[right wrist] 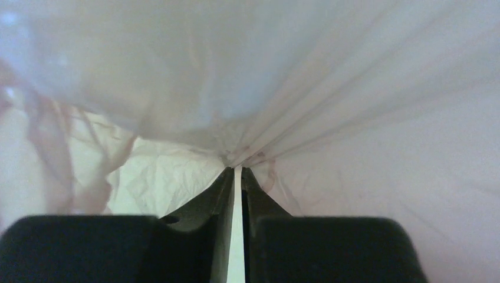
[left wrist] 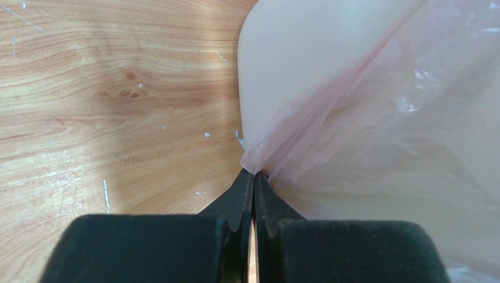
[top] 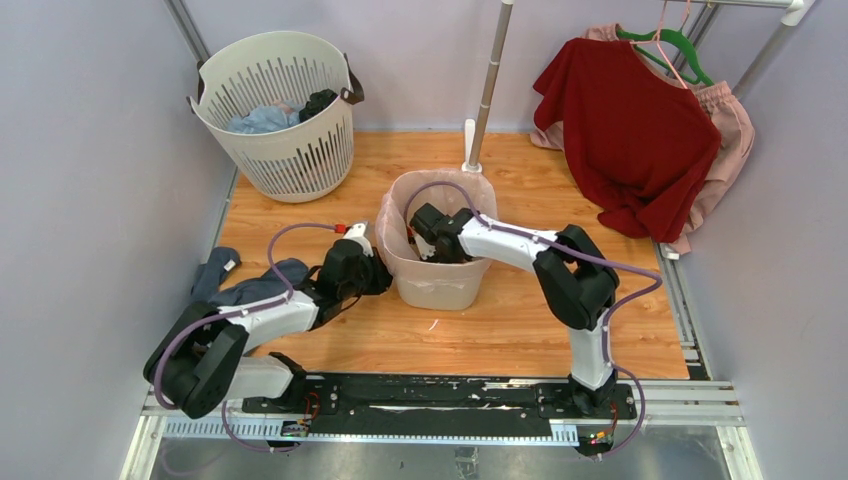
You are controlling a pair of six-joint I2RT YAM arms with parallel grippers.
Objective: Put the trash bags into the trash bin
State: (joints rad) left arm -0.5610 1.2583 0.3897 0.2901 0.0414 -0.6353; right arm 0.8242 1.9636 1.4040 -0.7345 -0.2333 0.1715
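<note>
The trash bin (top: 440,285) stood mid-way across the wooden table (top: 520,330); the trash bag (left wrist: 383,118) lay over its rim and down its outer wall. The left gripper (left wrist: 254,172) sat low beside the bin's left wall, its fingers pressed together on a gathered corner of the pink film. The right gripper (right wrist: 237,168) reached down inside the bin, fingers almost together, pinching the bag where creases fanned out from the tips; a slotted white basket (top: 280,110) stood in the far left corner.
</note>
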